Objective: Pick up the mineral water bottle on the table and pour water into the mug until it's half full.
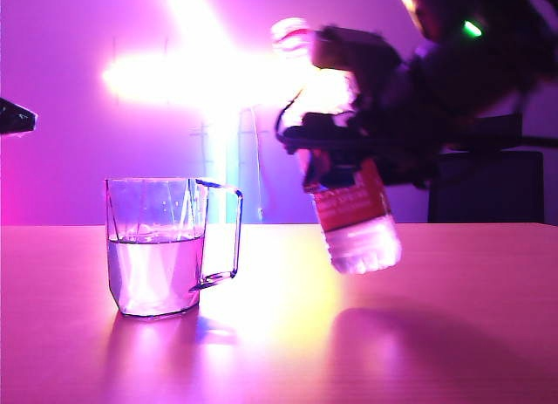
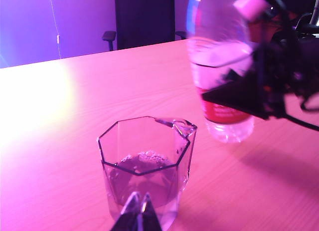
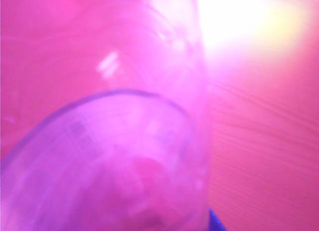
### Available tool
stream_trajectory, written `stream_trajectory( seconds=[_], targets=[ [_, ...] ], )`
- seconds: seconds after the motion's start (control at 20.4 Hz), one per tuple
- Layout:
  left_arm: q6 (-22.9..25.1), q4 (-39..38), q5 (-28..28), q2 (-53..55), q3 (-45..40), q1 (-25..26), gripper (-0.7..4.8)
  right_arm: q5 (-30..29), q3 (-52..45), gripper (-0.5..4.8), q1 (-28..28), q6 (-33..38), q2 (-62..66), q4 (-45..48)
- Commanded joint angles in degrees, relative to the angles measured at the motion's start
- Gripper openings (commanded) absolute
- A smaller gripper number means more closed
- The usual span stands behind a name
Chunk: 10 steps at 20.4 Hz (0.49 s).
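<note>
The mug (image 1: 157, 247) stands on the table's left part, clear and faceted, handle to the right, with water to about half its height. From the left wrist view I look down into the mug (image 2: 144, 166). The mineral water bottle (image 1: 353, 203) hangs above the table to the mug's right, nearly upright and leaning a little, its base off the wood. My right gripper (image 1: 344, 133) is shut on its upper body. The bottle (image 3: 109, 156) fills the right wrist view and hides the jaws. My left gripper (image 2: 141, 203) is shut and empty, just short of the mug; it also shows at the far left edge (image 1: 13, 118).
The wooden table (image 1: 436, 334) runs across the whole view. A very bright lamp (image 1: 200, 72) glares behind the mug. A dark chair (image 1: 488, 186) stands behind the table's far edge at right. Another chair (image 2: 109, 36) and a dark panel (image 2: 144, 16) lie beyond the table.
</note>
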Motion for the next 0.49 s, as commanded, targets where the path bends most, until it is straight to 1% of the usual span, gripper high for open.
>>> stream_trajectory(
  seconds=[0.05,0.1,0.2,0.34,0.49],
  targets=[
    [-0.15,0.72,0.04,0.11,0.24,0.07,-0.02,0.11,-6.14,2.60,-0.90,5.86,-0.33,18.56],
    [-0.15,0.70,0.04,0.11,0.24,0.07,-0.02,0.22,-8.46,2.60,-1.01,7.43,-0.33,21.03],
    [-0.15,0.70,0.07,0.11,0.24,0.07,-0.02,0.57,-10.45,2.60,-1.01,7.54,-0.31,21.49],
    [-0.15,0.72,0.04,0.11,0.24,0.07,-0.02,0.48,-11.69,2.60,-0.96,7.63,0.33,22.23],
    [-0.15,0.72,0.24,0.11,0.24,0.07,-0.02,0.22,-11.82,2.60,-0.94,8.39,3.15,25.18]
  ],
)
